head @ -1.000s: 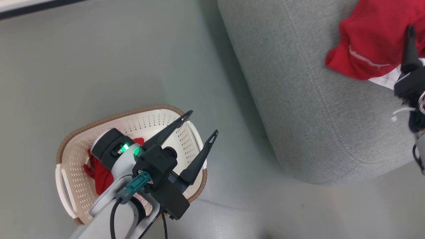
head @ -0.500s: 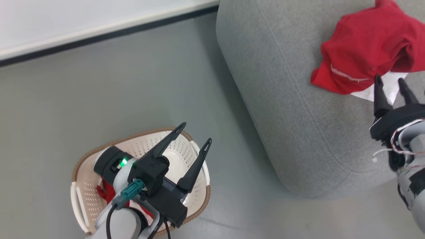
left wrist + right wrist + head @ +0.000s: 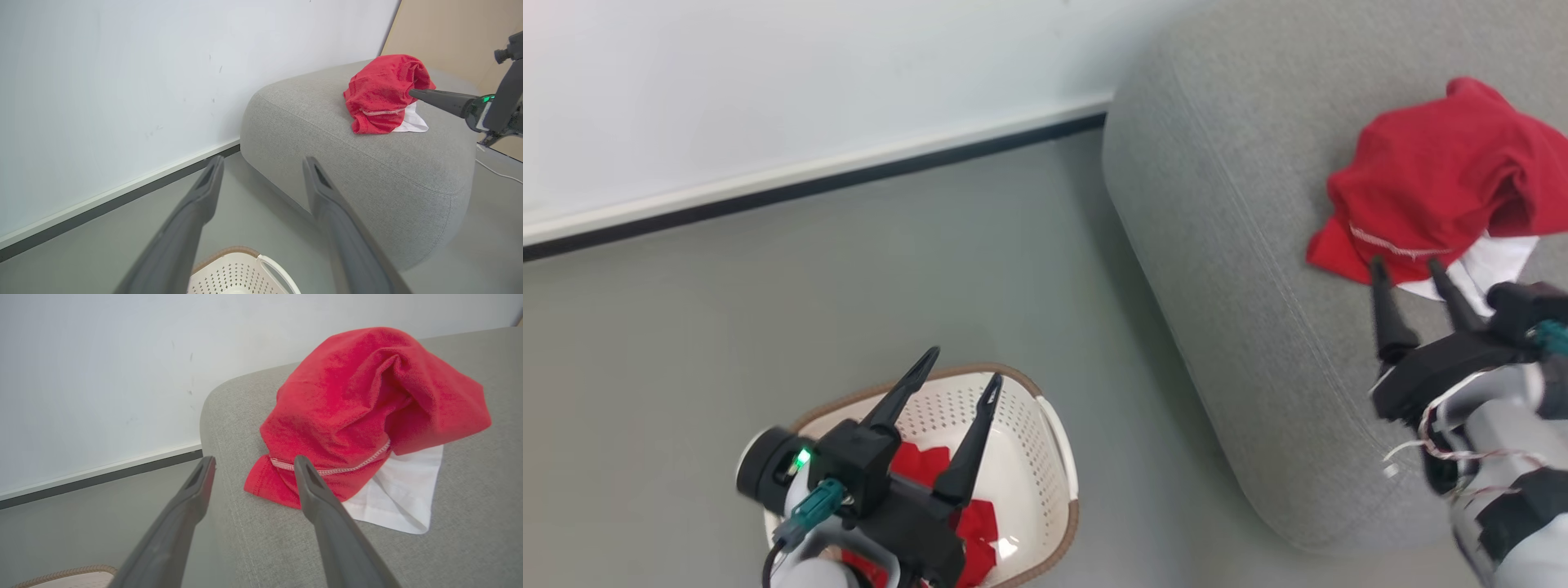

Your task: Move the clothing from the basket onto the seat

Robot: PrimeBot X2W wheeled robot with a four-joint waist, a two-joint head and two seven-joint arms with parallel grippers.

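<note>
Head view: grey floor (image 3: 768,310) meets white wall (image 3: 768,82) at 11 o'clock. The seat (image 3: 1241,245) at 2 o'clock holds red clothing (image 3: 1429,180); the basket (image 3: 1058,445) at 6 o'clock holds more. Left wrist view: left fingers (image 3: 184,237) spread, empty, above the basket. Right wrist view: right fingers (image 3: 327,522) spread, empty, by the seat's clothing.

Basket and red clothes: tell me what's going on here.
A two-armed robot is moving laundry between a basket on the floor and a grey sofa. One red garment lies crumpled on the sofa. More red clothing sits in the basket. The left gripper hangs open above the basket, holding nothing. The right gripper is open too, its fingertips at the near edge of the garment on the sofa, not gripping it.
</note>
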